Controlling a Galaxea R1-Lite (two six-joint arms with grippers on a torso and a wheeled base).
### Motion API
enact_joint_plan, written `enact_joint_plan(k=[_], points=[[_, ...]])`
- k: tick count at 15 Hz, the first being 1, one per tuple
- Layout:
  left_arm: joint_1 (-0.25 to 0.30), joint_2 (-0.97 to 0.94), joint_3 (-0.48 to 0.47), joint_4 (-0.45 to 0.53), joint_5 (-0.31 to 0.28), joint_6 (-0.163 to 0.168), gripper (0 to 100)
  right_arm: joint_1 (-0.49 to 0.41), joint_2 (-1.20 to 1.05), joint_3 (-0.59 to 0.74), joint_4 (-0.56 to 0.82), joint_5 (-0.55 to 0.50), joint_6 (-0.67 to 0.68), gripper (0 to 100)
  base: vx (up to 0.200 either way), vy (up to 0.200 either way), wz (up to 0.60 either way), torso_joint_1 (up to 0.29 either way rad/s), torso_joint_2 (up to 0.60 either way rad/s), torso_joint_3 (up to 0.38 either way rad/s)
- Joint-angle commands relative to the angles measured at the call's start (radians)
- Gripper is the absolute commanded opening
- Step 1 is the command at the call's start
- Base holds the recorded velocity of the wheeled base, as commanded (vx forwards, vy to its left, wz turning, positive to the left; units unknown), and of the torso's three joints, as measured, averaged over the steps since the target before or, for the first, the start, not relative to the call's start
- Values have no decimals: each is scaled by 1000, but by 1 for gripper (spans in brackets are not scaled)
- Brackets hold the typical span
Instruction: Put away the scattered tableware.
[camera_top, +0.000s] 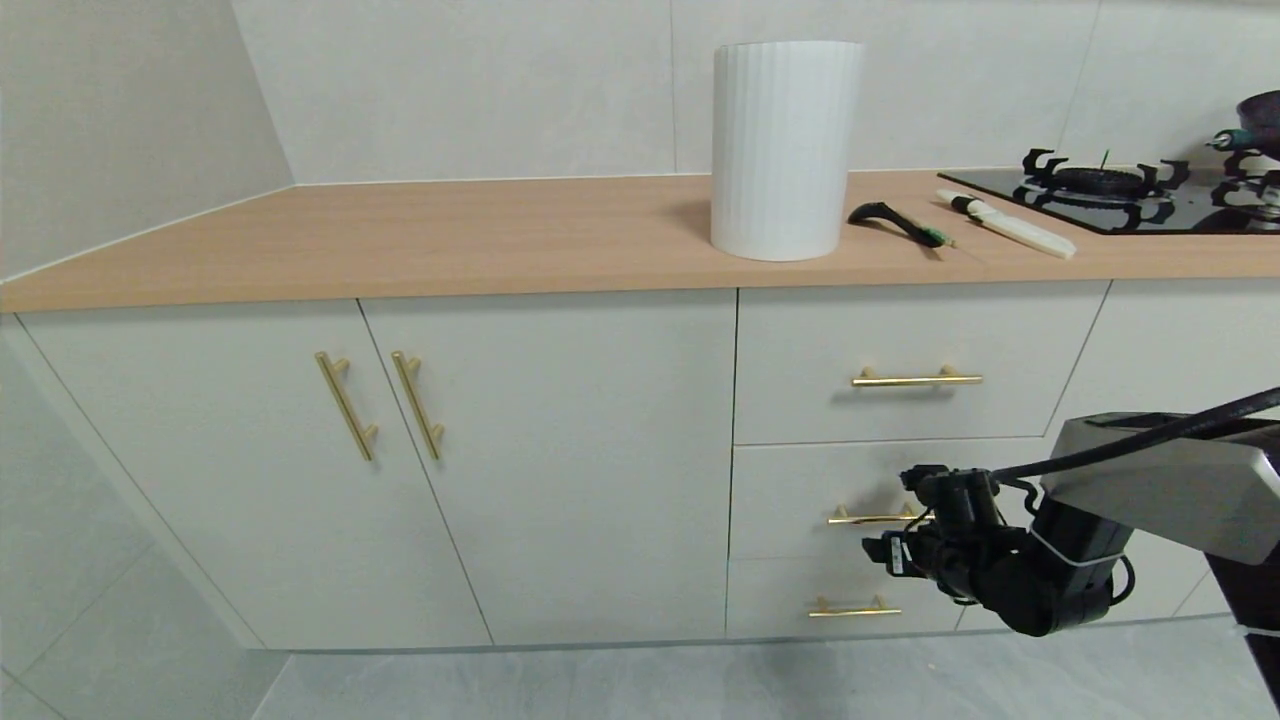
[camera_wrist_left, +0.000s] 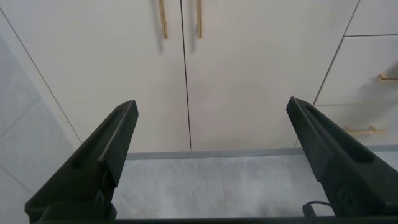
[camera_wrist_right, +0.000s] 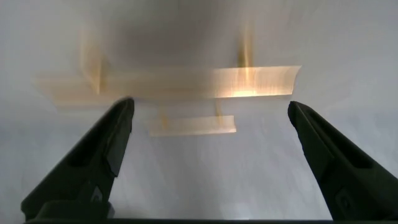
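Tableware lies out on the wooden countertop (camera_top: 450, 235): a black-handled utensil (camera_top: 895, 222) with a green tip, and near it on the right a long white utensil (camera_top: 1005, 224) with a dark band. I can't make out exactly what either one is. Neither has been put away, so as I judge it the whole job is left.

A tall white ribbed container (camera_top: 782, 150) stands just beside the black utensil, and the gas hob (camera_top: 1110, 190) sits right behind the white one. Both pieces lie fairly near the counter's front edge, which leaves little room around them. The worktop to the left of the container is bare.

All three drawers below are shut. The right gripper (camera_top: 905, 520) hangs low in front of them, fingers spread wide and holding nothing, close to the middle drawer's gold handle (camera_top: 870, 517). That suggests the drawer gets opened first. The left gripper (camera_wrist_left: 211, 106) is also spread wide with nothing in it, facing the foot of the cupboard doors (camera_wrist_left: 186, 62), with open floor beneath.
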Motion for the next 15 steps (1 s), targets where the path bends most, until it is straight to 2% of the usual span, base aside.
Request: enact_joint_plan(k=[1,8,15], points=[[0,0,0,0,0,0,100,0,-7,-2,-14,-2,1,100,0,0,0,0,0,0],[0,0,0,0,0,0,100,0,-149,56,-8,4,3,100,0,0,0,0,0,0],[0,0,0,0,0,0,100,-3,-31,-39,-18,-3,6,100,0,0,0,0,0,0]])
